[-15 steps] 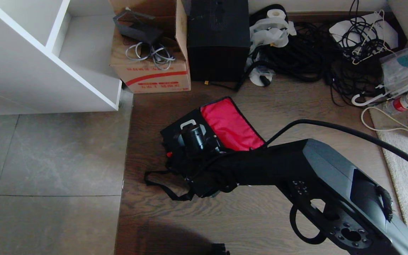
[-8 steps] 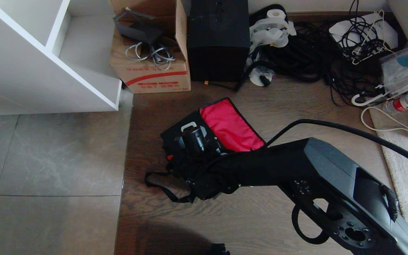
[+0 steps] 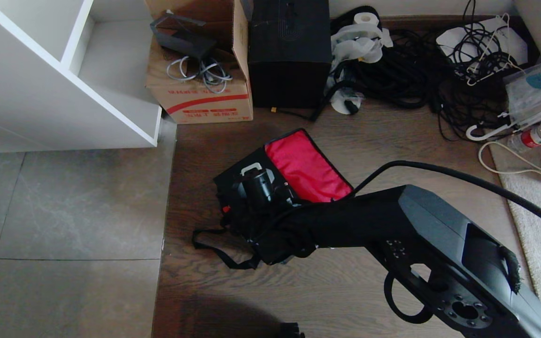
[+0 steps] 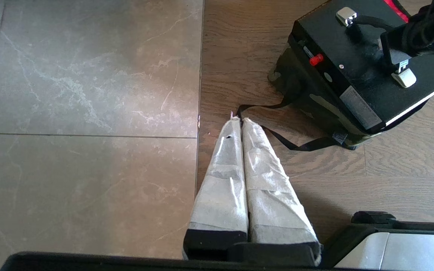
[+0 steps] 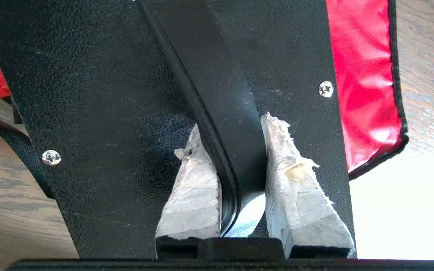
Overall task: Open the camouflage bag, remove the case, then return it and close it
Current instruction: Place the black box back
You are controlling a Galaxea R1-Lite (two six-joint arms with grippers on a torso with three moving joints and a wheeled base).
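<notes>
The case (image 5: 100, 94), rigid and probably weighty, sits in the open camouflage bag (image 4: 315, 109) on the floor; its handle (image 5: 217, 94) is the natural hold. The right end effector (image 5: 236, 150) clamps that handle. The left end effector (image 4: 241, 128), closed and empty, hangs nearby.

In the head view the right arm's black sleeve covers the near half of the flat black hard case (image 3: 237, 188) and most of the boxy camouflage fabric bag (image 3: 226, 225). The right pincer (image 5: 236, 150) is hidden there. The tall black upright box (image 3: 290, 51) is cut off at the top edge.
</notes>
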